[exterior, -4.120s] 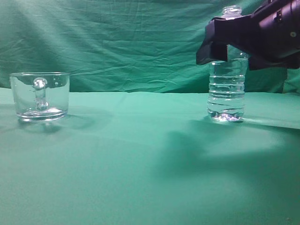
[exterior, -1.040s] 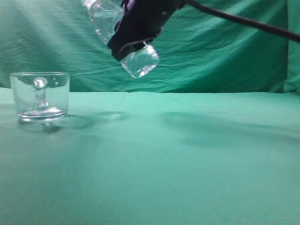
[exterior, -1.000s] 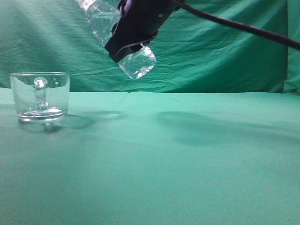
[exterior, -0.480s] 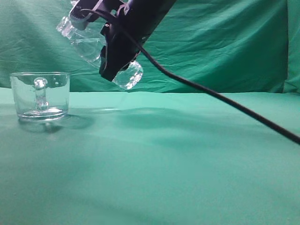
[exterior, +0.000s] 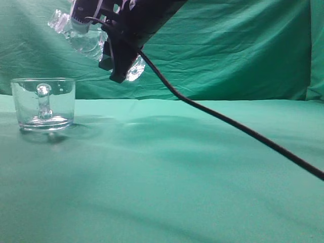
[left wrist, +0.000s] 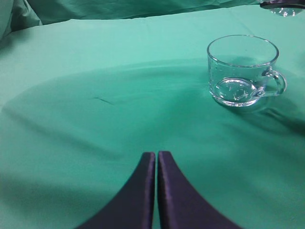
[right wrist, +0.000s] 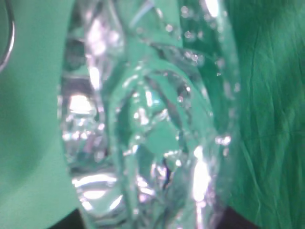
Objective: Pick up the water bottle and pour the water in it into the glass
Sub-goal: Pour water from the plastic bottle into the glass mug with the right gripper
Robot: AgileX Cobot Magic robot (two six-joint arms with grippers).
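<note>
My right gripper [exterior: 114, 48] is shut on the water bottle [exterior: 86, 38] and holds it in the air, tilted with the neck [exterior: 56, 20] up to the left and the base [exterior: 132, 71] lower right. It hangs above and to the right of the glass [exterior: 44, 104], which stands upright on the green cloth at the left. The bottle [right wrist: 143, 119] fills the right wrist view, blurred, with glints of water inside. My left gripper [left wrist: 157, 155] is shut and empty, low over the cloth, with the glass [left wrist: 243, 71] ahead to its right.
A black cable [exterior: 228, 124] runs from the right arm down to the right across the exterior view. A green cloth [exterior: 177, 177] covers the table and a green backdrop [exterior: 228, 45] hangs behind.
The right gripper lifted the bottle from the table at the right, carried it left and tilted it. In the last second it moved further left toward the glass, neck a little higher.
</note>
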